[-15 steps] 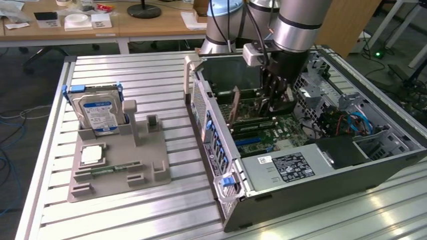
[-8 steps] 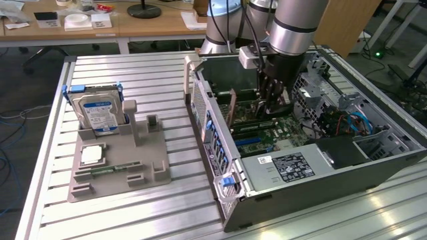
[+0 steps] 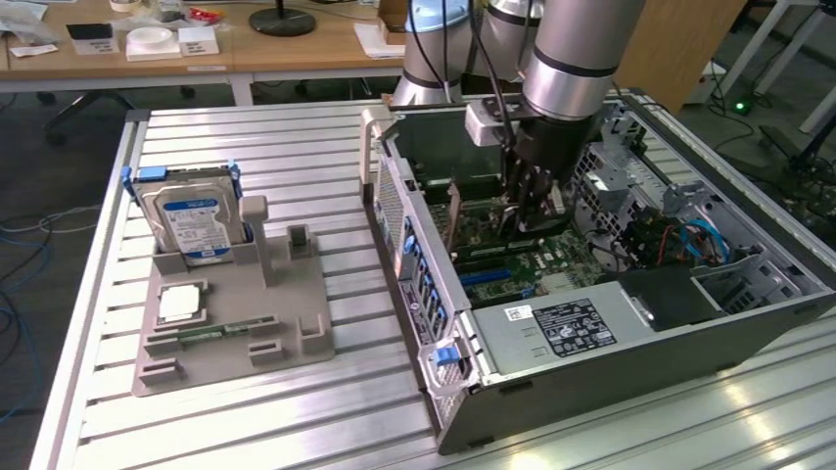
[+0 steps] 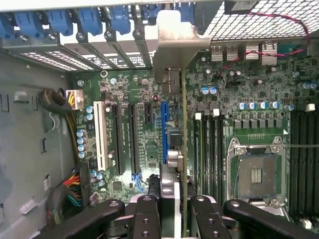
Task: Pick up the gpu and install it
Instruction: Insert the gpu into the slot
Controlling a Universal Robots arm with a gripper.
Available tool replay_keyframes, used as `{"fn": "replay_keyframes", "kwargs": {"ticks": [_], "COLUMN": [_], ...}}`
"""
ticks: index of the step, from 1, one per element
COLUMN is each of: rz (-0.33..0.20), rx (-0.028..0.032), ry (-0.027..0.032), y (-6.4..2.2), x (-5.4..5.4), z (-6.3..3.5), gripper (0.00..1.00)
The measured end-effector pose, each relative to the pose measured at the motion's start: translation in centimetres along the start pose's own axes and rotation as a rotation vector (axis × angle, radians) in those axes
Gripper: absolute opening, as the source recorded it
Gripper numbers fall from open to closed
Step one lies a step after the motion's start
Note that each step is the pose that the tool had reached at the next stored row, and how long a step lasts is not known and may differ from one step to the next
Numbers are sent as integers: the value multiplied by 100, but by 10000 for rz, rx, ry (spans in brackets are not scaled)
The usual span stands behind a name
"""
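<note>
The hand (image 4: 172, 209) gripped the gpu (image 4: 174, 55) edge-on — over the motherboard (image 4: 134, 94), inside the computer case (image 3: 614, 392); just beside the blue slot (image 4: 164, 129).

A: Which colour is seen on the motherboard (image 4: 144, 94)?
B: Green, dotted with small silver and blue cans.
A: And on the slots in the motherboard?
B: A white slot (image 4: 101, 137) and a blue slot (image 4: 164, 127) are seen among black ones.
A: And on the gpu (image 4: 174, 149) over the motherboard?
B: A thin green edge and a silver bracket (image 4: 172, 45) are shown. The gripper (image 4: 172, 211) is coloured black.
</note>
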State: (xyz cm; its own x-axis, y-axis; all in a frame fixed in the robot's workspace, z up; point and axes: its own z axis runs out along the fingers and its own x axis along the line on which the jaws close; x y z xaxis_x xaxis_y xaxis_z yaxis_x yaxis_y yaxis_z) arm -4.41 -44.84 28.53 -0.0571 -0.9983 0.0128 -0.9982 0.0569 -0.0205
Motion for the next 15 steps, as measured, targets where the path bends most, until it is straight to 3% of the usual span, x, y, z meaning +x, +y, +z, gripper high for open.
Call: {"fn": "replay_keyframes", "kwargs": {"ticks": [15], "rz": [0], "rx": [0], "ry": [1], "y": [72], "x": [44], "z": [179], "gripper": [28]}}
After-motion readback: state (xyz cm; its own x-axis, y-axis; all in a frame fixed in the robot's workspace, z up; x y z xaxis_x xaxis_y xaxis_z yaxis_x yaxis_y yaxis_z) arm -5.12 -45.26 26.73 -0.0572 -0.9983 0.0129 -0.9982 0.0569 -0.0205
